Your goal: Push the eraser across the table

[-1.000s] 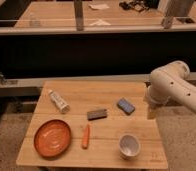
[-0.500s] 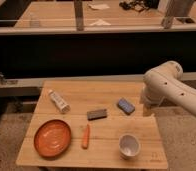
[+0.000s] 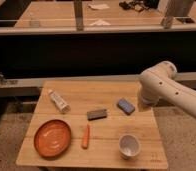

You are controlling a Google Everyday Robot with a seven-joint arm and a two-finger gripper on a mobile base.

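On the table (image 3: pixel 107 146), eraser (image 3: pixel 97 114) lies apart from the gripper (image 3: pixel 140 104) beside the blue block (image 3: pixel 125 106), opening indiscernible.

Eraser (image 3: pixel 97 114): small dark grey-brown block, lying flat (long side roughly left-right), just below frame centre.
Bench (image 3: pixel 106 92): small square light plank top, lower half of frame; eraser near its middle.

A single camera looks down from high over the near edge of the table (image 3: pixel 106 95), facing the bench (image 3: pixel 56 12) beyond. The gripper (image 3: pixel 140 104) hangs at the right edge.
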